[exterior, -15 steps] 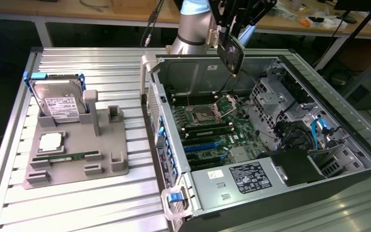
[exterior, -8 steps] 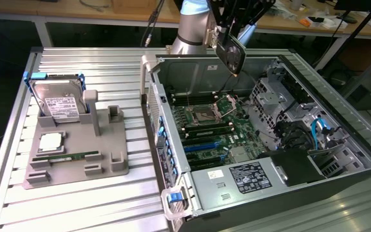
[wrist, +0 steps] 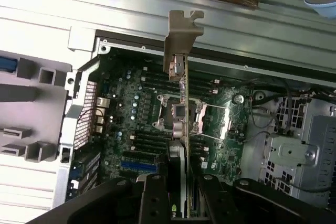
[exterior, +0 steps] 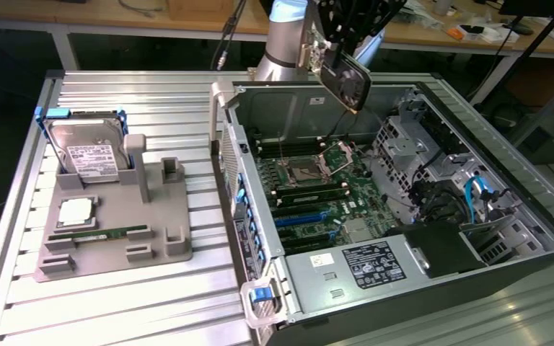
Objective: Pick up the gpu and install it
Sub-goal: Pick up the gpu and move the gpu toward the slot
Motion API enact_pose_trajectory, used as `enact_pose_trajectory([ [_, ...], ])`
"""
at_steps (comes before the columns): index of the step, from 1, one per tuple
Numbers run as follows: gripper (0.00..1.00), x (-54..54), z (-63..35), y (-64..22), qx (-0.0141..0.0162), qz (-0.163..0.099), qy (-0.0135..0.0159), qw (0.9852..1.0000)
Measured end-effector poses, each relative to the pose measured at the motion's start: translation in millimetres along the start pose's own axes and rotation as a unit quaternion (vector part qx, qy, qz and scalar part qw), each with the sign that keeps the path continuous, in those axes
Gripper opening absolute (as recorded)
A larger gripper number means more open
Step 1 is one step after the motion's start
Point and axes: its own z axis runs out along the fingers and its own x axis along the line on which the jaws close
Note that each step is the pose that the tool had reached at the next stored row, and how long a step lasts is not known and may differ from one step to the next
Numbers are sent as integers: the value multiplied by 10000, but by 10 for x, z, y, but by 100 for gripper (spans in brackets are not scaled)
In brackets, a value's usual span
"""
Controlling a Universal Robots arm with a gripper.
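A ribbed silver aluminium table (exterior: 113, 303) carries everything. On the exterior view's right lies a large black and grey open computer tower case (exterior: 493, 148), side panel off, with its green motherboard (exterior: 306, 187) facing up. On the exterior view's left, well apart from the case, sits a flat grey plastic fixture tray (exterior: 113, 254). At the far edge of the table the grey robot arm (exterior: 282, 43) reaches over the far part of the case.

Its black two-fingered gripper (wrist: 178, 182) is clamped on the gpu (exterior: 346, 83), a thin flat black rectangular card. The card is held over the far part of the open case, above the motherboard and seemingly clear of it, though the gap is hard to judge. In the wrist view the card shows edge-on, its silver metal end bracket (wrist: 181, 32) at the end away from the fingers.

On the tray, a silver hard drive with a white label (exterior: 89, 155) leans in the far slot. A square silver processor chip (exterior: 75, 210) lies nearer, and a narrow green RAM stick (exterior: 99, 233) lies just beside it.
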Motion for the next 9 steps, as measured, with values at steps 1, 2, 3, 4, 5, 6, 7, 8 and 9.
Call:
enact_pose_trajectory([
  [1, 27, 0, 4, 0, -9, -188, 10, 9998],
  [2, 27, 0, 6, 0, -14, -299, 15, 9996],
  [3, 27, 0, 8, 0, -18, -395, 20, 9992],
  [4, 27, 0, 9, -1, -22, -481, 24, 9988],
  [5, 27, 1, 11, -1, -27, -574, 29, 9983],
  [6, 27, 1, 13, -1, -31, -663, 33, 9978],
  [7, 27, 1, 15, -1, -35, -758, 38, 9971],
  [8, 27, 1, 16, -1, -39, -837, 42, 9965],
  [9, 27, 1, 18, -1, -44, -939, 47, 9956],
])
